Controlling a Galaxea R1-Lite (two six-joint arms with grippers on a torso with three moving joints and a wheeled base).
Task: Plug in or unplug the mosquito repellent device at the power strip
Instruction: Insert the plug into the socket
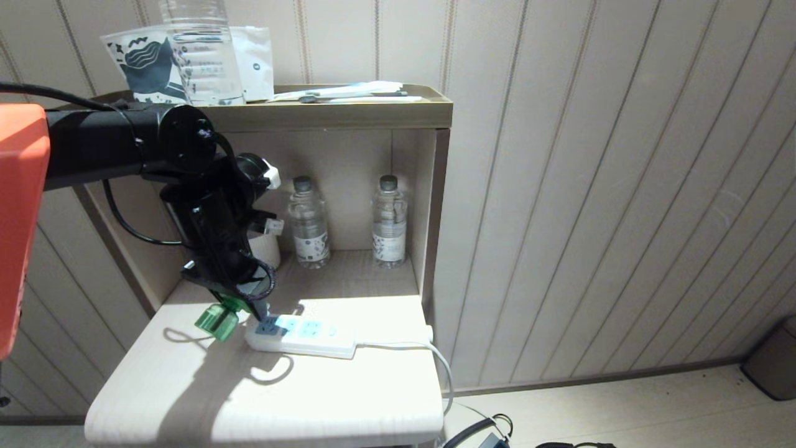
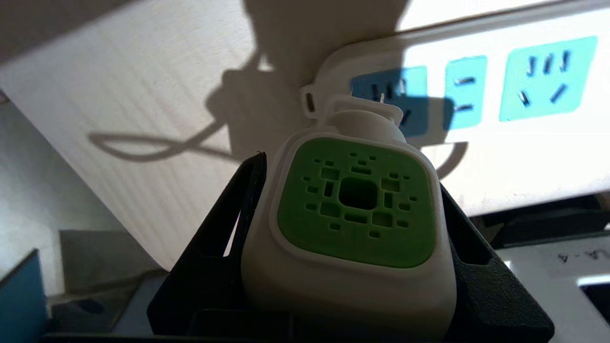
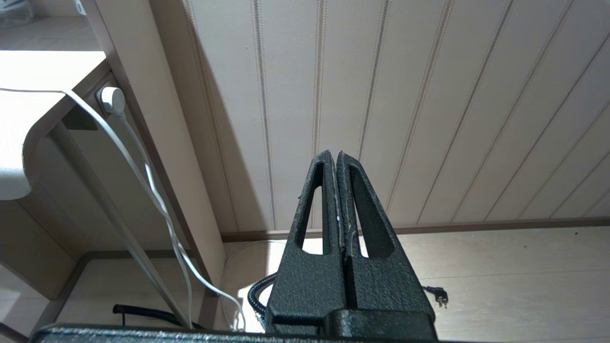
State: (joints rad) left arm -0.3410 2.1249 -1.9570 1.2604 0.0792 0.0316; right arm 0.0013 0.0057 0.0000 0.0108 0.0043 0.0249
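Unplug step: left pincer [image 2: 350, 247] clamps the mosquito repellent device [image 2: 355, 209] w/ prongs just out of the power strip [image 2: 524, 143]'s end socket; next needs carrying away from the strip, then setting down.

I see the repellent device [image 2: 355, 200] in smooth matt plastic, gripper fingers [image 2: 481, 281] coarse-textured, shelf top [image 1: 186, 386] pale woodgrain.
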